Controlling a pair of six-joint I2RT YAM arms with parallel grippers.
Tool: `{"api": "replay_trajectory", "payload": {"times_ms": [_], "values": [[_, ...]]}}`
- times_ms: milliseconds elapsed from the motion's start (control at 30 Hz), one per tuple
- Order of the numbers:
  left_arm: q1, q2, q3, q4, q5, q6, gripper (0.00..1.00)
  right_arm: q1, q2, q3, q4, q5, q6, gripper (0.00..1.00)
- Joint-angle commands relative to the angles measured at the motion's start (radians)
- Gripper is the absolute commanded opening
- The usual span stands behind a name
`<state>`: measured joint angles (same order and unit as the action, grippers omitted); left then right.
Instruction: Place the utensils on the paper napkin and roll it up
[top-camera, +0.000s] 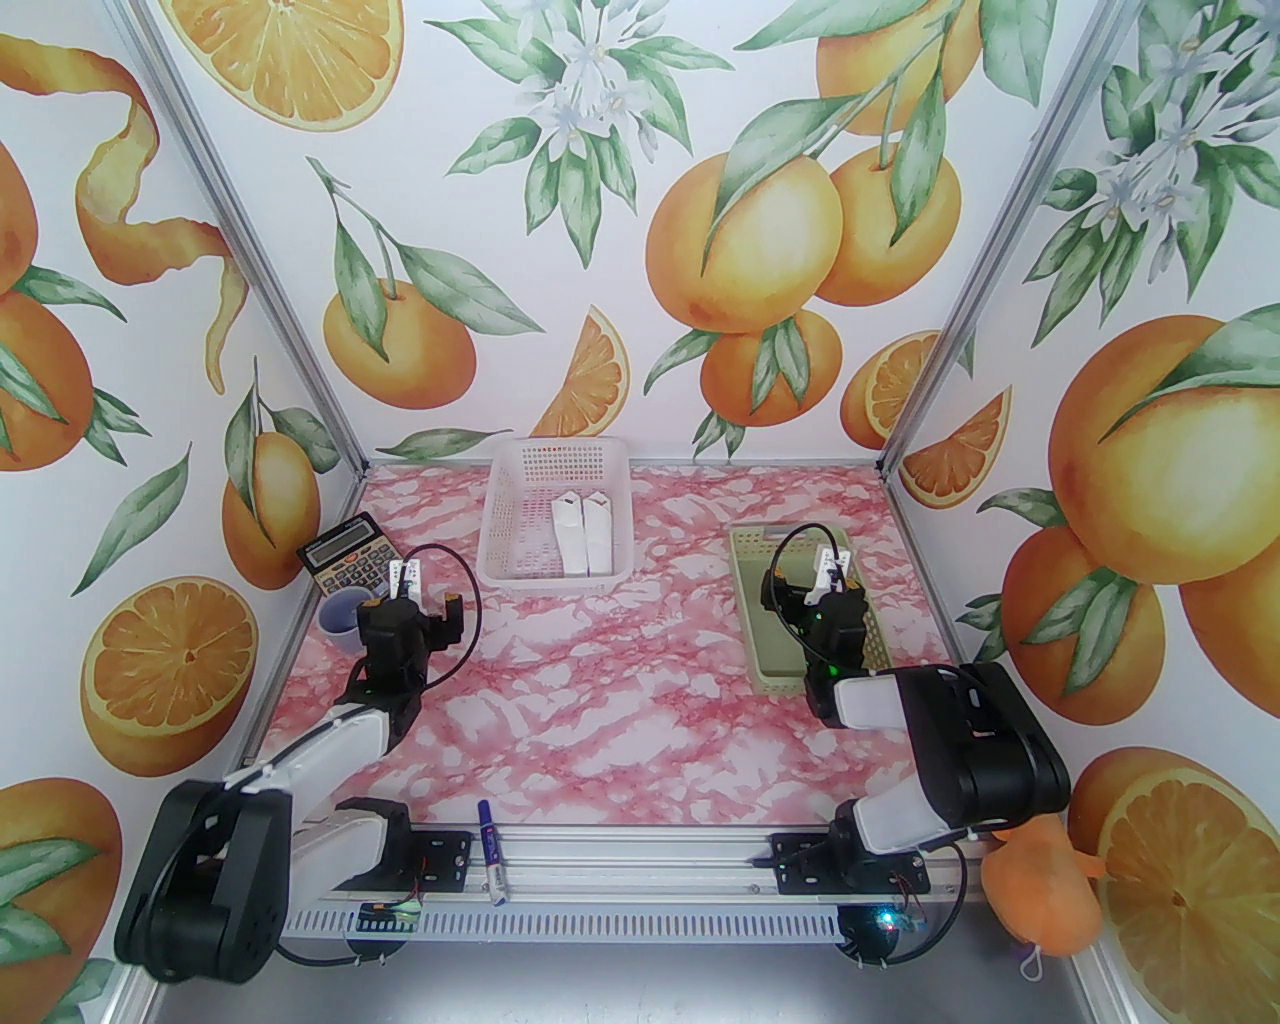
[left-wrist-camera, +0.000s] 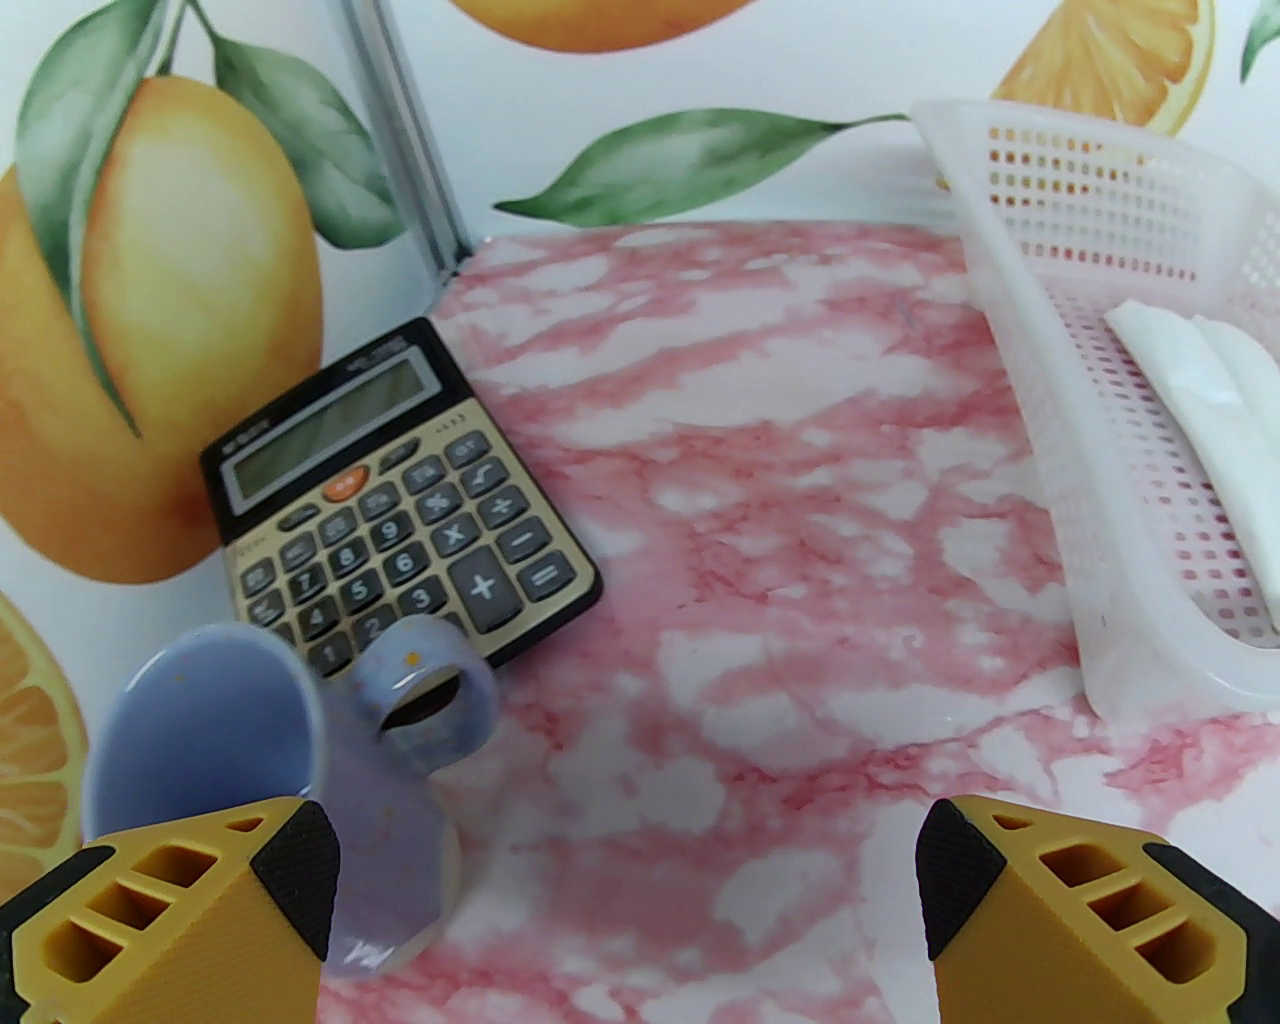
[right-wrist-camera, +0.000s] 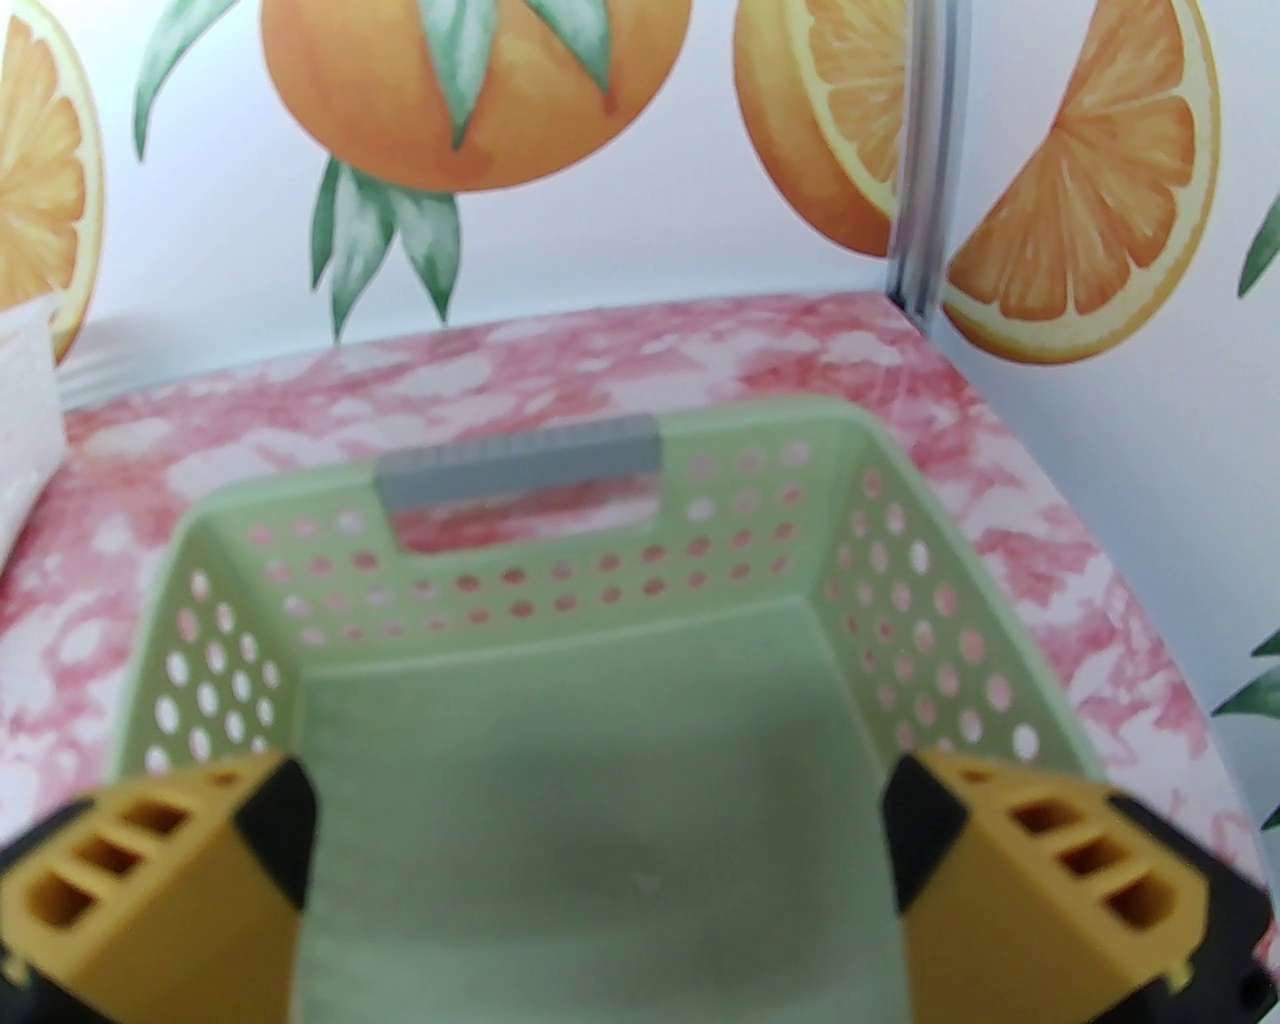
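The utensils are out of view; the paper napkins lie rolled up in the white basket. My left gripper (top-camera: 428, 595) (left-wrist-camera: 628, 880) stands open at the table's left, just right of a light-blue cup (top-camera: 343, 615) (left-wrist-camera: 200, 720), with nothing between its fingers. Over the pale-green basket (top-camera: 745, 600) (right-wrist-camera: 760, 420) at the right hovers my right gripper (top-camera: 835, 575) (right-wrist-camera: 600, 840), also open and holding nothing. The inside of that basket looks bare in the right wrist view.
A white mesh basket (top-camera: 490, 540) (left-wrist-camera: 1020, 330) at the back centre holds two white rolled paper bundles (top-camera: 583, 535) (left-wrist-camera: 1210, 400). A calculator (top-camera: 345, 565) (left-wrist-camera: 400, 500) lies behind the cup. A blue-capped marker (top-camera: 490, 850) rests at the near rail. Pink marble table (top-camera: 620, 680).
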<state>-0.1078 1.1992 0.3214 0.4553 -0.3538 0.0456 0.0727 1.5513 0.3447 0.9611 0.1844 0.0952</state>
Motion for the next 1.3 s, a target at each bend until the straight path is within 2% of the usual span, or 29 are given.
{"api": "replay_trajectory", "payload": {"times_ms": [0, 767, 1133, 1267], "values": [[0.007, 0.034, 0.002, 0.136, 0.065, 0.05, 1.0, 0.008, 0.001, 0.017, -0.004, 0.003, -0.011, 1.0], [0.032, 0.243, 0.006, 0.489, 0.239, 0.128, 1.0, 0.008, 0.001, 0.017, -0.004, 0.003, -0.011, 1.0], [0.035, 0.489, -0.072, 0.901, 0.263, 0.119, 1.0, 0.007, 0.001, 0.018, -0.004, 0.003, -0.012, 1.0], [0.037, 0.493, -0.092, 0.938, 0.25, 0.113, 1.0, 0.008, 0.001, 0.018, -0.004, 0.004, -0.011, 1.0]]}}
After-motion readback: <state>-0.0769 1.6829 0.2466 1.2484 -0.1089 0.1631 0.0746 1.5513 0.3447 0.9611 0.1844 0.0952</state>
